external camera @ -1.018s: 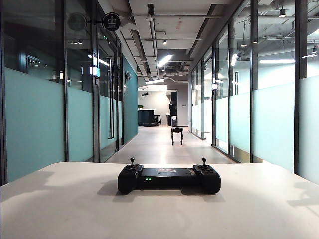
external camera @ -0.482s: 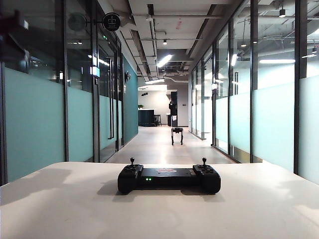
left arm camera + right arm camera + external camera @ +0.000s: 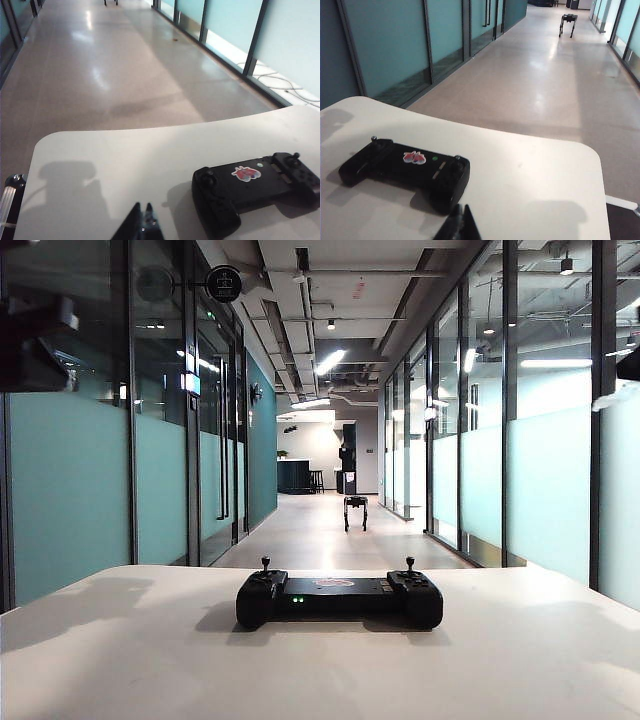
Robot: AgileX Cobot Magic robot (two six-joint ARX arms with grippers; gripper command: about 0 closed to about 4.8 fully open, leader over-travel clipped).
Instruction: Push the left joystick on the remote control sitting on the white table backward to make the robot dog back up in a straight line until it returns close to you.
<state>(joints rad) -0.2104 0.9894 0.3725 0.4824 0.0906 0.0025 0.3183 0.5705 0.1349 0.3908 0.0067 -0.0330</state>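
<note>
Both sets of fingers are clenched empty: left gripper (image 3: 145, 222) and right gripper (image 3: 460, 220) hover short of the wide black gamepad-shaped remote control (image 3: 339, 599) on the matte white table (image 3: 120, 660). I'd lower left onto the thin black left joystick (image 3: 265, 566), pulling straight back.

We see ceiling strip lights (image 3: 331, 361) brightening the corridor, their glare streaking the polished floor (image 3: 95, 75). The white desk (image 3: 320, 670) is evenly lit, with soft arm shadows at its left and right edges and a darker one beneath the remote control (image 3: 339, 598). Arm parts at the exterior view's borders are dark and blurred.
</note>
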